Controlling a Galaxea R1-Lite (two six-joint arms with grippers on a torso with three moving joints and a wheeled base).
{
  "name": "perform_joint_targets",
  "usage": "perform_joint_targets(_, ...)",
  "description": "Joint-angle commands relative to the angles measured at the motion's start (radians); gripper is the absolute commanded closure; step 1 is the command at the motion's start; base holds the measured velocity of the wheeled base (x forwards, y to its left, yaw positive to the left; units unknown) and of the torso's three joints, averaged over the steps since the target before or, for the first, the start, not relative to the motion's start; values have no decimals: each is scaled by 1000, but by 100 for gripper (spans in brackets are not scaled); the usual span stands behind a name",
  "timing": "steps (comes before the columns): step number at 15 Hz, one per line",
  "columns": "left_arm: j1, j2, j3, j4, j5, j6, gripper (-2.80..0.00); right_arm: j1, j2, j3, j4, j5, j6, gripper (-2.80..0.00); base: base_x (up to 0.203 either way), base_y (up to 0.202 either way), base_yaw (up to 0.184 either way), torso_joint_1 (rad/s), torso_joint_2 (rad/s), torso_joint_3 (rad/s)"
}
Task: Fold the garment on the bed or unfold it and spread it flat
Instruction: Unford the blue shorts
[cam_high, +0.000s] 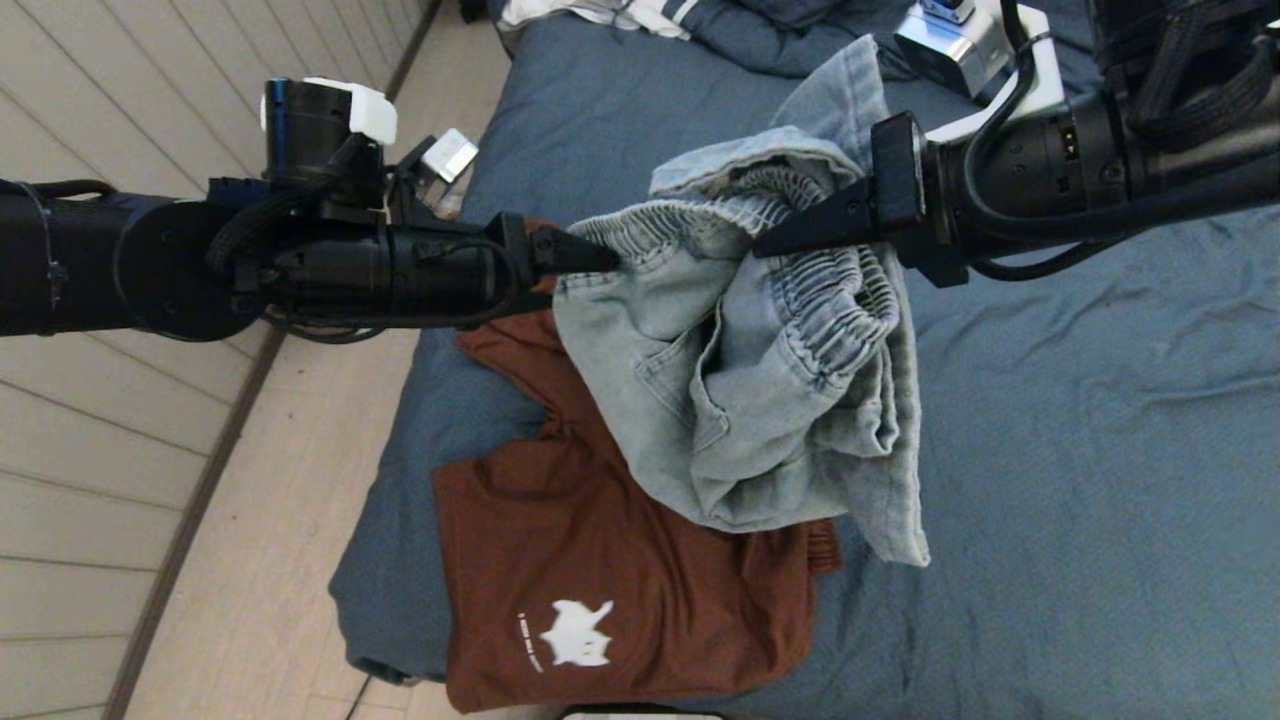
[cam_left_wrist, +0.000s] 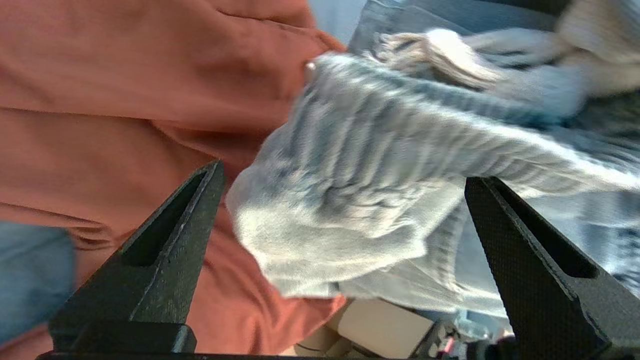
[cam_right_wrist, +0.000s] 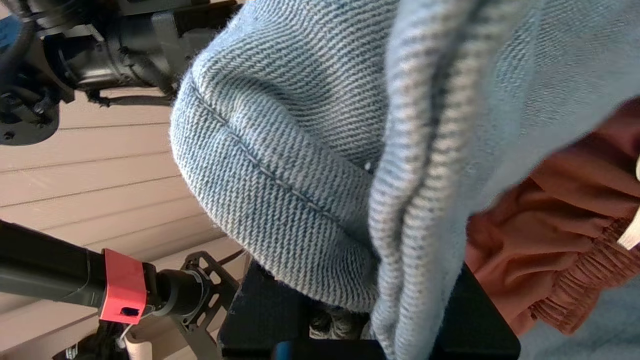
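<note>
A light blue denim garment (cam_high: 760, 400) with an elastic waistband hangs bunched above the bed (cam_high: 1100, 400), which wears a slate-blue sheet. My right gripper (cam_high: 775, 243) comes in from the right and is shut on the garment's upper waistband. In the right wrist view the denim (cam_right_wrist: 280, 165) drapes over the gripper (cam_right_wrist: 370, 290) and hides its fingertips. My left gripper (cam_high: 605, 260) reaches from the left to the waistband's left end. In the left wrist view it (cam_left_wrist: 345, 185) is open, with the denim (cam_left_wrist: 350, 200) between its spread fingers (cam_left_wrist: 200, 210).
A rust-brown garment (cam_high: 620, 600) with a white print lies spread on the bed under the denim, near the bed's left edge. Pale wooden floor (cam_high: 150, 450) runs along the left. Rumpled bedding (cam_high: 760, 30) sits at the far end.
</note>
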Motion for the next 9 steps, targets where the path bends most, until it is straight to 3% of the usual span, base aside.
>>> perform_joint_targets(1,-22,-24,9,-1,-3,-3,-280,8,12,-3,2,4,2,0,0,0,0,0,0,0)
perform_joint_targets(7,-39,-50,26,7,-3,-7,-280,19,27,-12,3,22,2,0,0,0,0,0,0,0)
perform_joint_targets(8,-42,-57,33,7,-3,-8,0,19,27,-10,3,22,2,0,0,0,0,0,0,0)
perform_joint_targets(9,-44,-60,33,5,-3,-7,0,18,28,-10,3,22,2,0,0,0,0,0,0,0)
